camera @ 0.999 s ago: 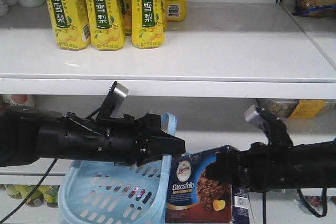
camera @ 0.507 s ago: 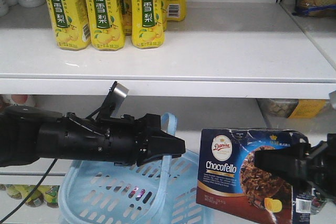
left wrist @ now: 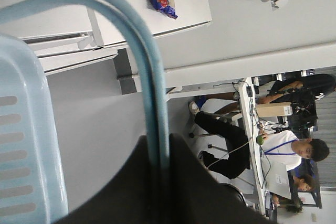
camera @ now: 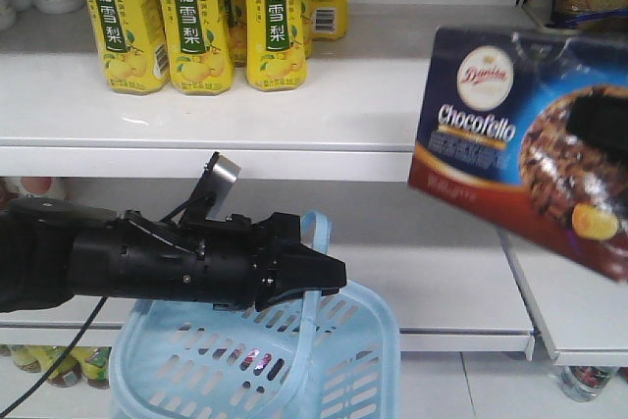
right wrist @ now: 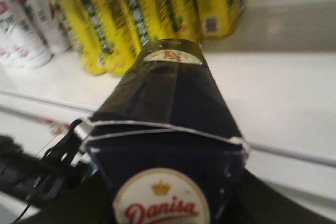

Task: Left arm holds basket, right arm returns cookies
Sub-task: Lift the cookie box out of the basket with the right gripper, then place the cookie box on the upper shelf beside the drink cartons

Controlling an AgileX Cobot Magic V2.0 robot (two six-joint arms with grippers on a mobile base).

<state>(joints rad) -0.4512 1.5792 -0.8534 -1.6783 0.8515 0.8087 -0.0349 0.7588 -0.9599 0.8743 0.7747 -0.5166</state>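
1 cookies carton (camera: 510, 134), tilted, hangs high before the shelf (camera: 373, 105), gripped by the right pincer (right wrist: 168, 203). 1 left arm (camera: 147, 267) reaches level, its left pincer (camera: 332, 274) clamped on the handle of 1 basket (camera: 245, 370). Behind, 3 yellow bottles (camera: 191, 17) stand in the front row.

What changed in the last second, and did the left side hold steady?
The cookies rose from low beside the basket up and to the right, to the height of the upper shelf, tilted, with one of the right fingers still across the carton's front. The left arm did not move and still clamps the handle. The yellow bottles stayed put.
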